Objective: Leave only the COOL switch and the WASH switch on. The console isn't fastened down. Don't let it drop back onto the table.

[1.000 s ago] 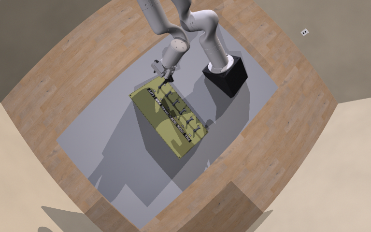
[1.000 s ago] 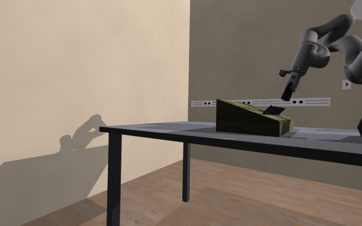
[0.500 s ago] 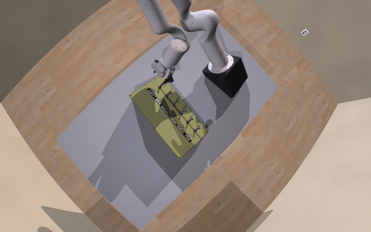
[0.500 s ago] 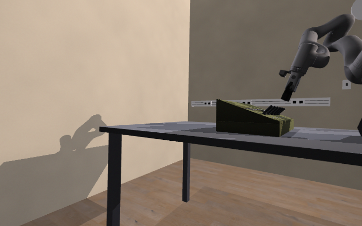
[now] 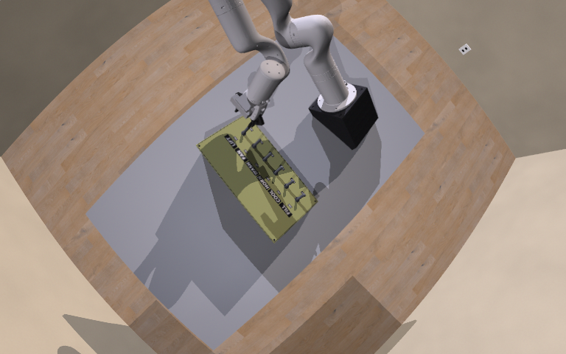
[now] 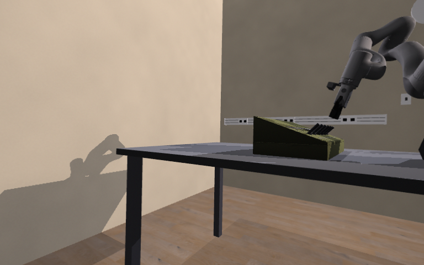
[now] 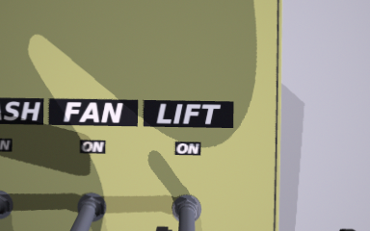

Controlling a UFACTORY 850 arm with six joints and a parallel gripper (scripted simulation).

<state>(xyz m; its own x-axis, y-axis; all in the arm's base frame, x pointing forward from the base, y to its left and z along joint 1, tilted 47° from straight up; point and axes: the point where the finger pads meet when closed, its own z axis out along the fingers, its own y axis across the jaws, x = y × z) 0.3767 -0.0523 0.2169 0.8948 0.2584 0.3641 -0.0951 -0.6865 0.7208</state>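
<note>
The olive wedge console (image 5: 235, 195) (image 6: 281, 140) (image 7: 145, 48) lies on the grey table with a row of several dark toggle levers. Its labels read LIFT (image 5: 230, 141) (image 7: 188, 114), FAN (image 7: 93, 112), WASH, one I cannot read, COOL (image 5: 275, 196) and FILL. My gripper (image 5: 254, 121) (image 6: 335, 114) is open and empty, just above the LIFT lever (image 5: 244, 133) (image 7: 185, 212) at the console's end. In the wrist view the LIFT and FAN levers (image 7: 89, 209) lean away from their ON marks. The WASH lever (image 5: 267, 156) and COOL lever (image 5: 289, 182) look tilted like the others.
The arm's black base (image 5: 346, 114) stands on the table beside the console. The table edge (image 6: 218, 162) runs in front of the console. A white rail (image 6: 312, 120) is on the wall behind.
</note>
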